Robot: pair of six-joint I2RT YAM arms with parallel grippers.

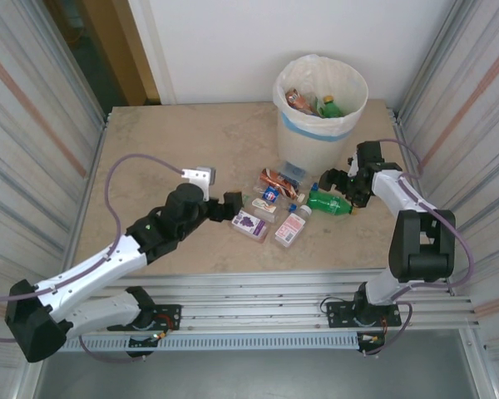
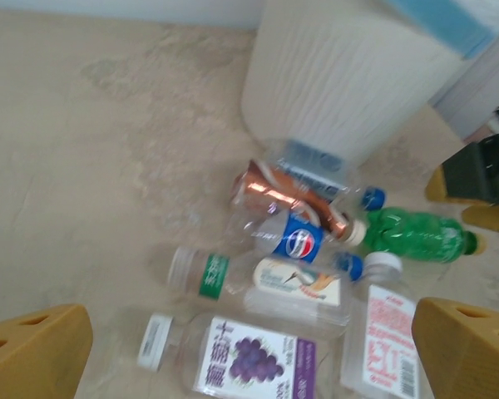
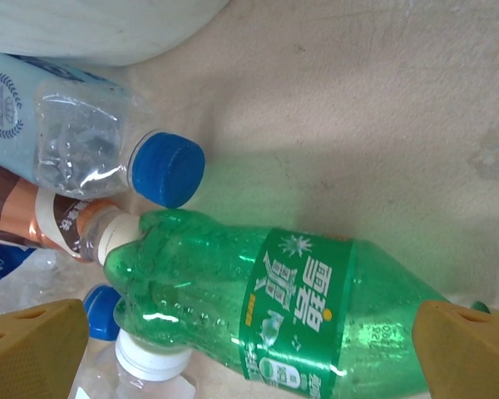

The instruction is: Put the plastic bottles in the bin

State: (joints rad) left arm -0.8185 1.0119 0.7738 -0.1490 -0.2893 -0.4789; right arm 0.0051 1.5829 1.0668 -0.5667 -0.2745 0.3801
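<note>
Grip is best taken across the labelled middle of the green bottle (image 3: pixel 299 316), judged light, crushable and slippery, beneath the wide-open right gripper (image 3: pixel 249 345).

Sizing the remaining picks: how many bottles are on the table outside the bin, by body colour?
Clear bottles: 5 (purple label, red label, Pepsi label, pale blue label, green band)
Green bottle: 1
Copper-brown bottle: 1
Total: 7, as far as the blurred left wrist view separates them.
</note>
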